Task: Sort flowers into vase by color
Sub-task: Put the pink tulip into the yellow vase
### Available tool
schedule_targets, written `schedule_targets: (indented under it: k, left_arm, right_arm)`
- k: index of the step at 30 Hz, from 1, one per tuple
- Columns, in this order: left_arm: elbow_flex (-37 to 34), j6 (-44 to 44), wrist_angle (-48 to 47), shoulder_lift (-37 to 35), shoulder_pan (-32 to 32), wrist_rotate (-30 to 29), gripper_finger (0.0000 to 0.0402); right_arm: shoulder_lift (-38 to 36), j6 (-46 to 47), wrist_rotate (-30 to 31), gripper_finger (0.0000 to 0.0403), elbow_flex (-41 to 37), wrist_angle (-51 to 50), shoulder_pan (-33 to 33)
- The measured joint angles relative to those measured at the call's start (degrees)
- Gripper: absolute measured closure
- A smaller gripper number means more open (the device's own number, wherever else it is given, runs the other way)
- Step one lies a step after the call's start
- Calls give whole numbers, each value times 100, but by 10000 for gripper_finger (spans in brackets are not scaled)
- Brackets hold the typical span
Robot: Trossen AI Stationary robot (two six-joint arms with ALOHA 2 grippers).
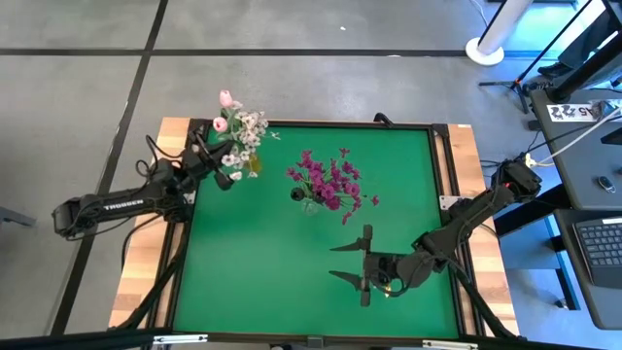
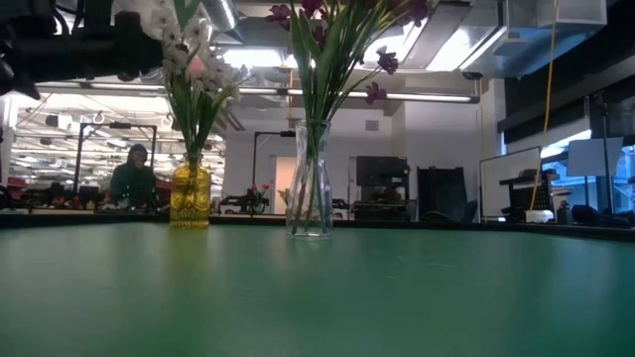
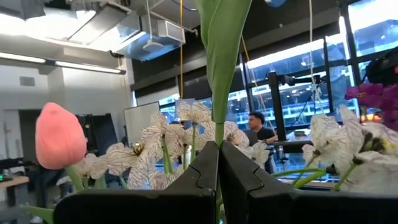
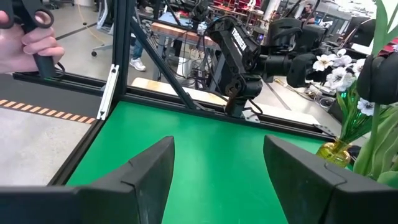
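Two vases (image 1: 309,197) crowd the far mat (image 1: 262,282); near half lies open.

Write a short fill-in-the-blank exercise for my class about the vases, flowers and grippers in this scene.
1. The magenta flowers stand in the ___ glass vase.
2. The white flowers stand in the ___ vase.
3. The left gripper is shut on a green ___.
4. The right gripper is open and holds ___.

Missing words: clear; yellow; stem; nothing
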Motion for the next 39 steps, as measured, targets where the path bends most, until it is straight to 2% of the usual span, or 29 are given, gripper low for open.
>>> schedule_targets:
  k: [14,25,30,34,39]
  left_arm:
    - [2,368,240,110,0,-4,401]
    - [11,344,297,712,-1,18,401]
    - [11,120,329,864,2,-43,401]
    - [11,-452,313,925,5,-483,401]
    - [11,-836,333,921,6,-716,401]
  right_arm:
    - [0,131,0,157,0,12,0]
    - [0,142,-8,157,-2,183,0]
    - [0,129,-105,157,-2,221,0]
    - [0,103,-107,157,-2,252,0]
    - [0,103,-200,157,-2,259,0]
